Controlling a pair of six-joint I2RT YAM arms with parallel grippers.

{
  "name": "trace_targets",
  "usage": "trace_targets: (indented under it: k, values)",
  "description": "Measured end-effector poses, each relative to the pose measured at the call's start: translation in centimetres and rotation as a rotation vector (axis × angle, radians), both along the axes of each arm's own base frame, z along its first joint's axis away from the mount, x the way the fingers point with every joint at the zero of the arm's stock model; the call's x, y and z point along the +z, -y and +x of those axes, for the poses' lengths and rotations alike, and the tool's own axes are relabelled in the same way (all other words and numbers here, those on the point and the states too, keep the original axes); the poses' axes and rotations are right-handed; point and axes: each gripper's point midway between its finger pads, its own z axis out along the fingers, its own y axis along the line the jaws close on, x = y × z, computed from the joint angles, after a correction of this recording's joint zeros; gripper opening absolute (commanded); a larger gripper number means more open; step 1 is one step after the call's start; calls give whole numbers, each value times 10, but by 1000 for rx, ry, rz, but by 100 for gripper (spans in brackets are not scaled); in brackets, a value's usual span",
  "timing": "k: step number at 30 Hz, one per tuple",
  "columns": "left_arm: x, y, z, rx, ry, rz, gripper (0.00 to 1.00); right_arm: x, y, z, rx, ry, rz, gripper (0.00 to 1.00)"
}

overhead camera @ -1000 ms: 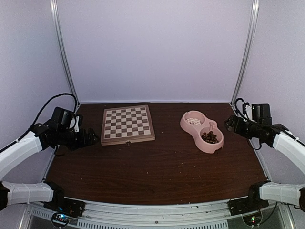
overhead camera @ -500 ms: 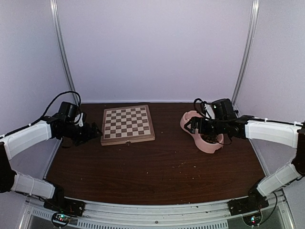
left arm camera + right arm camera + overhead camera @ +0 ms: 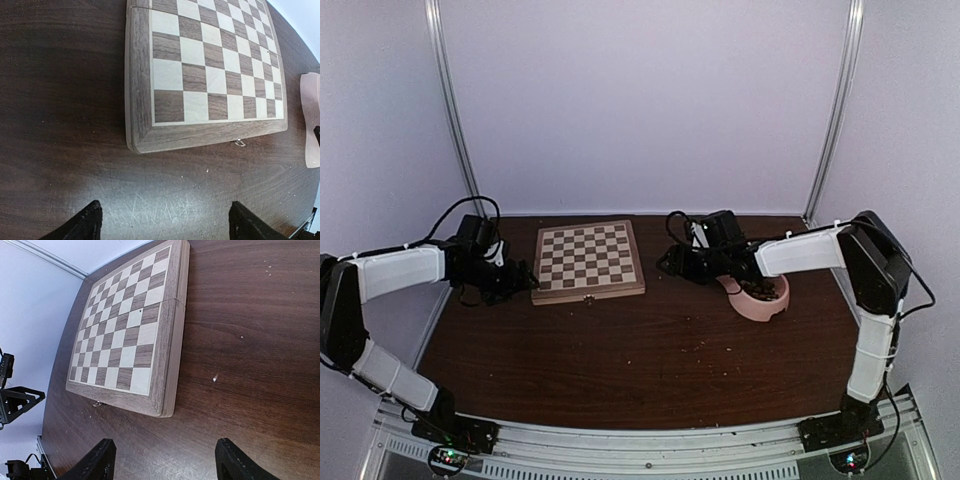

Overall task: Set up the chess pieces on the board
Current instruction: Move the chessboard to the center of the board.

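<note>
The board [image 3: 588, 259] lies flat at the back left of the table with no pieces on its squares. Dark chess pieces [image 3: 761, 290] fill the near cup of a pink double bowl [image 3: 752, 306]; the far cup is hidden behind my right arm. My left gripper [image 3: 520, 277] stands open just left of the board's near left corner, over bare table [image 3: 167, 225]. To the right of the board's near right corner my right gripper [image 3: 670, 263] hangs low, open and holding nothing [image 3: 165, 460]. Both wrist views show the board [image 3: 210, 75] [image 3: 130, 335] ahead of the fingers.
A small metal clasp [image 3: 240, 143] sticks out of the board's near edge. The pink bowl's end [image 3: 311, 115] shows at the right of the left wrist view. Pale crumbs [image 3: 700, 345] dot the dark wood table. Walls and metal posts close in the back and sides.
My right arm has swept left from the table's right edge, across the pink bowl, to the board's right side. The left arm has stretched forward to the board's left edge.
</note>
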Motion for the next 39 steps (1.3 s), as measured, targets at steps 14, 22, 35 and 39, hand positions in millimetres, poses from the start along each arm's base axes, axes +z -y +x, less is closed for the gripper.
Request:
trace_targets:
  k: [14,22,35,39]
  values:
    - [-36,6,32,-11,-52,24,68,-39,-57,18,-5,-72,51,67]
    - [-49,5,49,7,-63,30,72,-51,-64,28,-36,-80,42,65]
    - [-66,7,68,18,-81,-26,72,-63,-85,29,-29,-77,17,67]
    - [-66,11,72,11,-69,-52,67,-62,-87,32,-41,-74,-3,63]
